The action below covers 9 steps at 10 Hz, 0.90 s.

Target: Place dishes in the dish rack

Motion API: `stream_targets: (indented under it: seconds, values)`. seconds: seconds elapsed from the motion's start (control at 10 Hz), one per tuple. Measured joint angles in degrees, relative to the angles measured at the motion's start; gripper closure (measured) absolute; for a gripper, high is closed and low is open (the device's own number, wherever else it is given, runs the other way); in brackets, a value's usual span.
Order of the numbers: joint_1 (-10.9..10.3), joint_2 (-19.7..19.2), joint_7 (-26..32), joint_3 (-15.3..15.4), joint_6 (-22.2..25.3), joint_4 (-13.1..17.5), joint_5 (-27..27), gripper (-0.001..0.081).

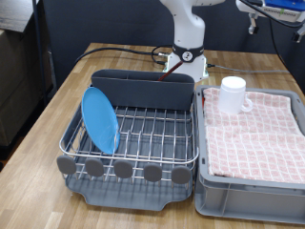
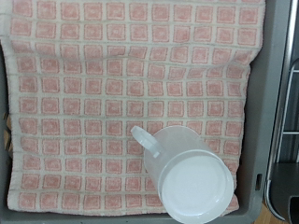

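Note:
The light-blue plate (image 1: 99,119) stands on edge in the dish rack (image 1: 143,91), at the end of the wire grid nearer the exterior view's left. The white handled mug (image 1: 233,93) stands upside down on the red-and-white checked cloth (image 1: 257,134) in the grey tub (image 1: 248,196), at its far corner beside the rack. In the wrist view the mug (image 2: 187,173) is seen from above on the cloth (image 2: 112,93). The wooden spoon's handle seems to show at the back of the rack. The gripper shows at the top right of the exterior view, not in the wrist view; the arm's base (image 1: 191,43) shows behind the rack.
The rack and tub sit side by side on a wooden table (image 1: 57,105). A row of grey discs (image 1: 124,170) lines the rack's near edge. Black cables (image 1: 124,50) lie behind the rack. The tub's wall (image 2: 276,93) shows beside the cloth.

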<state>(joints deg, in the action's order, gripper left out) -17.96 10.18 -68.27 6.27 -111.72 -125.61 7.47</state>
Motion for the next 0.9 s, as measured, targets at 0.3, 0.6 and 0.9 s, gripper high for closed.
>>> stream_targets:
  seconds: [0.3, 0.6, 0.9]
  values:
    - [-1.28, -0.93, 3.34, 1.85, -1.10, -1.53, 0.02, 0.0003]
    - [-1.47, -3.09, 7.13, 3.40, -4.46, -3.54, 0.87, 0.0003]
    - [-1.49, -6.30, 12.36, 4.24, -8.14, -5.39, 1.12, 0.0003]
